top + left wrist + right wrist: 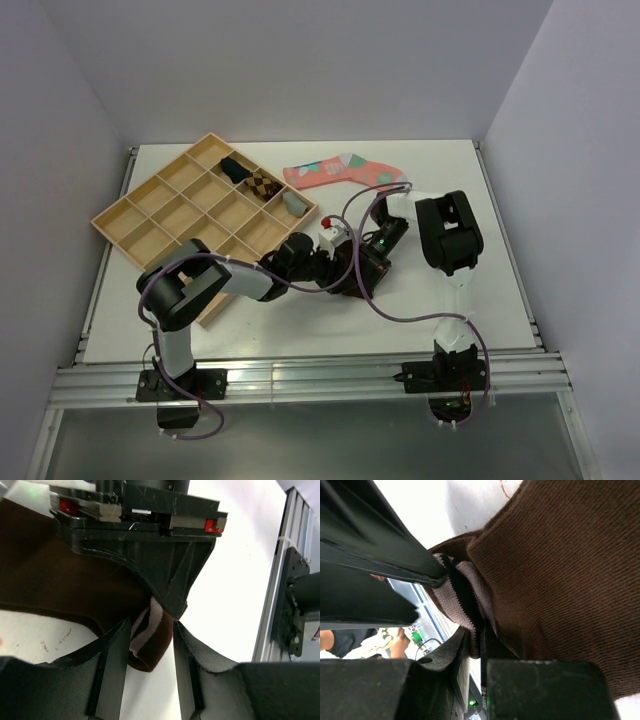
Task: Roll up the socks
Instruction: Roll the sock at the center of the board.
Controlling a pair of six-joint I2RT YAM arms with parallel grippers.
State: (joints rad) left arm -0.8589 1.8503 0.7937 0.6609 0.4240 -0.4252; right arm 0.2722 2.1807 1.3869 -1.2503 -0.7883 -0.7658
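Observation:
The dark brown sock [350, 289] lies on the white table under both grippers, mostly hidden in the top view. My right gripper [362, 268] is shut on its white-striped cuff [462, 592], pinched between the fingertips [480, 642]; the brown body [560, 580] fills the right wrist view. My left gripper [333, 268] is open, its fingers [116, 655] standing either side of the hanging cuff end [150, 625], with a gap to the right finger. A small grey sock [293, 203] sits in a tray compartment.
A wooden compartment tray [160, 210] stands at the back left, holding a dark bundle [235, 168] and a checkered bundle [262, 185]. A pink patterned sock [340, 170] lies flat behind the grippers. The table's metal front rail [295, 595] is close by.

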